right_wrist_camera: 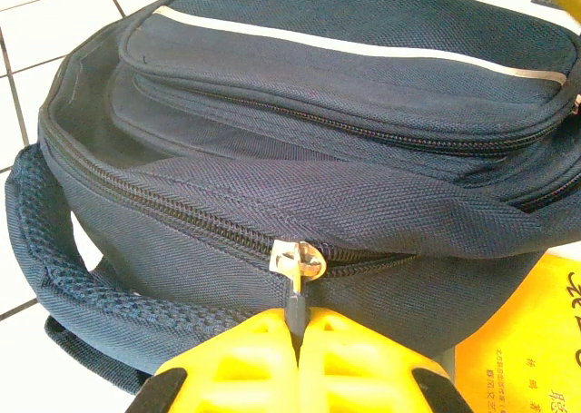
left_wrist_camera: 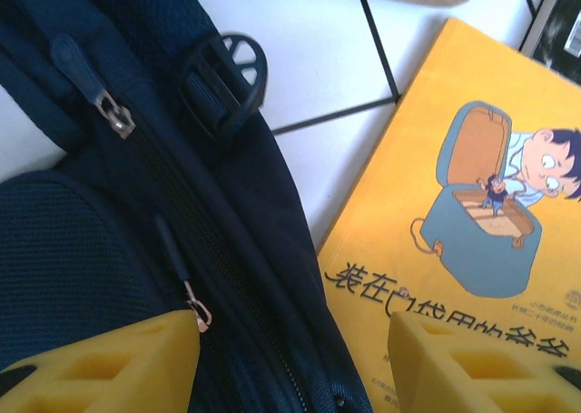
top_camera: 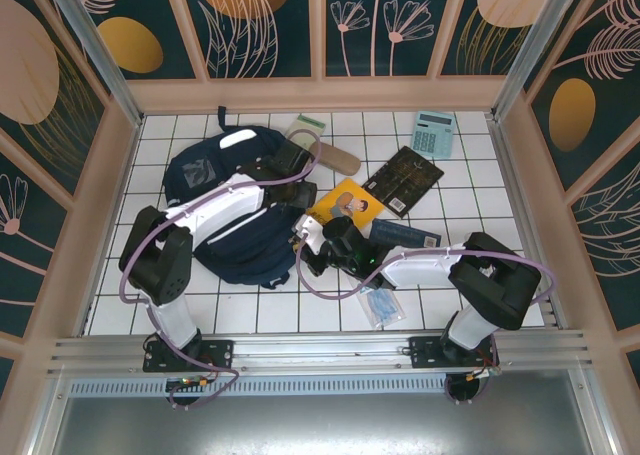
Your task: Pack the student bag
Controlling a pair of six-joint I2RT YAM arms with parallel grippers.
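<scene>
Both arms bent low over the student bag (top_camera: 235, 240)

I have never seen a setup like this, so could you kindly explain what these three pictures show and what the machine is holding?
These are two robot arms bolted to the near edge of a white tiled table. The overhead picture looks down from behind them; the other two come from cameras on each wrist, so their yellow fingers appear at the bottom.

On the table lie the student bag, a yellow picture book, a dark book, a calculator and a few smaller items.

The right gripper is shut on a zipper pull of the bag. The left gripper stands open over the bag's edge and the yellow book, holding nothing.
</scene>
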